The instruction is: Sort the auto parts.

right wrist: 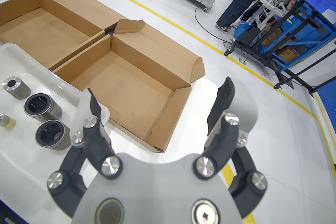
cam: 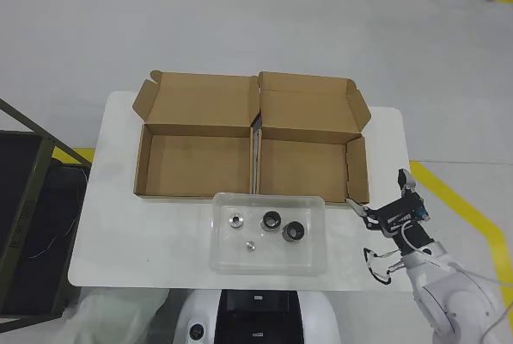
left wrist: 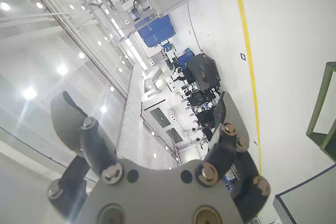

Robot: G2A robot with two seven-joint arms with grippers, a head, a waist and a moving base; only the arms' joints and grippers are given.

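Observation:
A clear plastic tray (cam: 282, 256) stands at the table's front middle. It holds a steel cylinder (cam: 235, 221), two dark-bored bearings (cam: 271, 220) (cam: 294, 230) and a small metal piece (cam: 250, 246). Behind it two open cardboard boxes sit side by side, the left box (cam: 194, 163) and the right box (cam: 301, 169), both with bare floors. My right gripper (cam: 377, 191) hangs open off the tray's right end, near the right box's front corner. In the right wrist view the gripper (right wrist: 160, 93) is open, with the bearings (right wrist: 53, 134) off to its side. My left gripper (left wrist: 144, 104) is open, facing the room.
The white table (cam: 119, 215) has free room left of the tray. A dark cart with an olive frame (cam: 15, 224) stands beside the table's left edge. Yellow floor tape (cam: 462, 206) runs to the right.

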